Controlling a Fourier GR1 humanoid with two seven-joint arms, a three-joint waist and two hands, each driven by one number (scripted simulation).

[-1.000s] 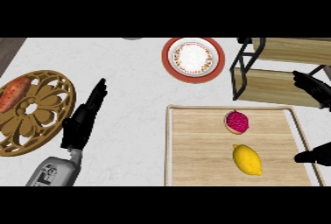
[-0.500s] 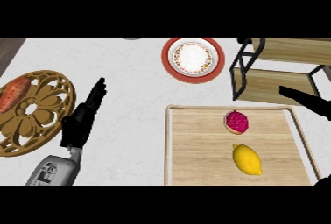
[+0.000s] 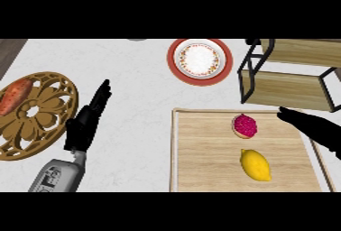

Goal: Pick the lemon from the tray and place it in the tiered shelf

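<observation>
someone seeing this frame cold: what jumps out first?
Probably the yellow lemon on the wooden tray at lower right, with a pink-red fruit just above it. The black right hand hangs over the tray's right edge, below the tiered shelf. At left, the ornate round trivet carries an orange vegetable, with the left hand resting open beside it.

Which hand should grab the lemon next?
Right. The right hand is already over the tray, near the lemon and shelf. The left hand rests open outside the tray.
</observation>
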